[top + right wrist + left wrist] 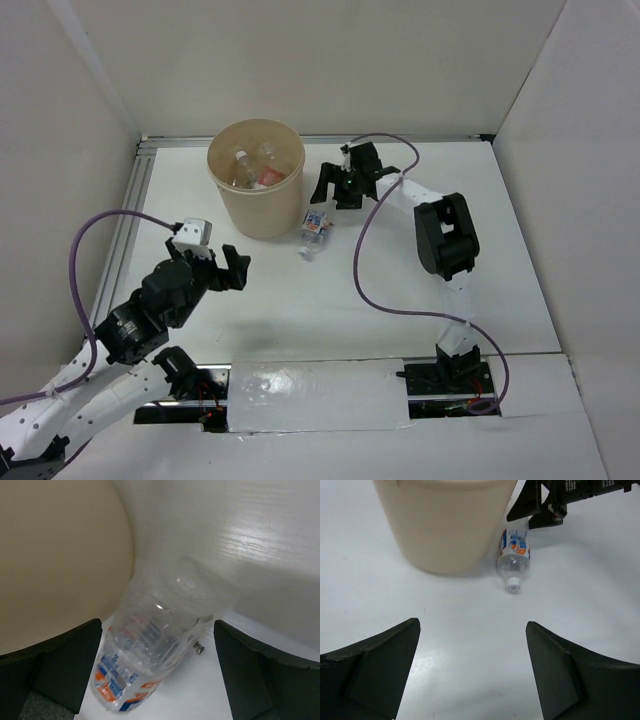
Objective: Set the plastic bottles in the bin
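Note:
One clear plastic bottle [314, 233] with a blue and orange label and a white cap lies on its side on the table, just right of the beige bin [232, 205]. Several other bottles [258, 167] lie inside the bin. My right gripper [336, 197] is open just behind the lying bottle. In the right wrist view the bottle [150, 645] lies between the spread fingers of that gripper [156, 627], with the bin wall [55, 565] on the left. My left gripper [222, 264] is open and empty, in front of the bin. In the left wrist view [472, 625] it faces the bin [445, 525] and the bottle [514, 559].
White walls close in the table on the left, back and right. A purple cable [365, 270] loops from the right arm over the table. The right arm's black gripper [545, 502] shows at the top of the left wrist view.

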You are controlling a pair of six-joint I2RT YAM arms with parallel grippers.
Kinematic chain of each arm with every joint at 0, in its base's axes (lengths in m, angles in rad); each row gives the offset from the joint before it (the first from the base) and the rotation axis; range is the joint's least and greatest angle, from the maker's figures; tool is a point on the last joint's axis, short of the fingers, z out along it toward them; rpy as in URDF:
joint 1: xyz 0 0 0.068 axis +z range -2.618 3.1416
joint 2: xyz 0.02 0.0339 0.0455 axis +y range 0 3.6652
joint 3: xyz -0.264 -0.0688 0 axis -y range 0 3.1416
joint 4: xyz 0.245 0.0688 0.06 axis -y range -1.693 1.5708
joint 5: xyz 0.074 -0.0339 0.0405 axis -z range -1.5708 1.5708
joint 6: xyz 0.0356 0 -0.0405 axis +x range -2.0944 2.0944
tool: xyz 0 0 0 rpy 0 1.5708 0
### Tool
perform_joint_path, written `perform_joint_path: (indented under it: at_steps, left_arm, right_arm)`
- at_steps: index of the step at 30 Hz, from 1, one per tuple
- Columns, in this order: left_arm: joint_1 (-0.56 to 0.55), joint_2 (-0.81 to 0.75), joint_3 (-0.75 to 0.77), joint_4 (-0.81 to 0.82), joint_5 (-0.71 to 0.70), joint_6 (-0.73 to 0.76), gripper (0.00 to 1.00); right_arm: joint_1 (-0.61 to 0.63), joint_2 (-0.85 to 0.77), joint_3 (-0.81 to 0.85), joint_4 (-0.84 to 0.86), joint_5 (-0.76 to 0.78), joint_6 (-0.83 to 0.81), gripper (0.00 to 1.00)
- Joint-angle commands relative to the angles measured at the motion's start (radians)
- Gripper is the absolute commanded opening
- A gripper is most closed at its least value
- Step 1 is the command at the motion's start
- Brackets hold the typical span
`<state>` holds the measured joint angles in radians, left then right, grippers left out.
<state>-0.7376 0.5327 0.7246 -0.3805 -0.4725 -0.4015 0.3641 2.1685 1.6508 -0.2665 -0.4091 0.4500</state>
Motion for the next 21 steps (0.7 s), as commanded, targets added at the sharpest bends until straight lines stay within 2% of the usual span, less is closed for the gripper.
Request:
perform_joint_path:
  at_steps: [1, 6, 7, 9, 10, 11, 13, 14, 16, 19, 21]
  left_arm:
    - [-0.011, -0.033, 0.007, -0.060, -0.066, -0.105, 1.00]
    - [-0.011, 0.039, 0.007, -0.049, -0.055, -0.105, 1.00]
    - [-0.011, 0.049, 0.007, -0.049, -0.046, -0.105, 1.00]
    - [-0.011, 0.061, -0.007, -0.023, -0.037, -0.105, 1.00]
    - [-0.011, 0.061, -0.007, -0.014, -0.037, -0.105, 1.00]
    - [-0.011, 0.061, -0.022, 0.005, -0.028, -0.105, 1.00]
    - [-0.011, 0.061, -0.054, 0.023, -0.006, -0.128, 1.00]
    - [-0.011, 0.061, -0.066, 0.032, 0.009, -0.137, 1.00]
    - [-0.011, 0.061, -0.115, 0.066, 0.038, -0.172, 1.00]
    - [-0.011, 0.061, -0.151, 0.089, 0.057, -0.186, 1.00]
    - [-0.011, 0.061, -0.171, 0.106, 0.081, -0.198, 1.00]
  right_arm:
    - [0.055, 0.033, 0.044, -0.005, 0.134, 0.013, 1.00]
    - [0.108, 0.054, 0.044, -0.033, 0.226, -0.010, 1.00]
    - [0.124, 0.054, 0.044, -0.057, 0.252, -0.023, 0.96]
    - [0.124, 0.024, 0.005, -0.068, 0.279, -0.033, 0.85]
    - [0.110, 0.005, -0.015, -0.077, 0.291, -0.043, 0.65]
    - [0.098, -0.040, -0.037, -0.077, 0.291, -0.054, 0.56]
    - [0.044, -0.090, -0.097, -0.088, 0.263, -0.069, 0.45]
    - [0.023, -0.140, -0.106, -0.099, 0.247, -0.095, 0.35]
    - [-0.063, -0.221, -0.105, -0.122, 0.190, -0.152, 0.27]
    - [-0.117, -0.301, -0.056, -0.122, 0.089, -0.218, 0.24]
    - [-0.128, -0.358, -0.004, -0.073, -0.035, -0.285, 0.23]
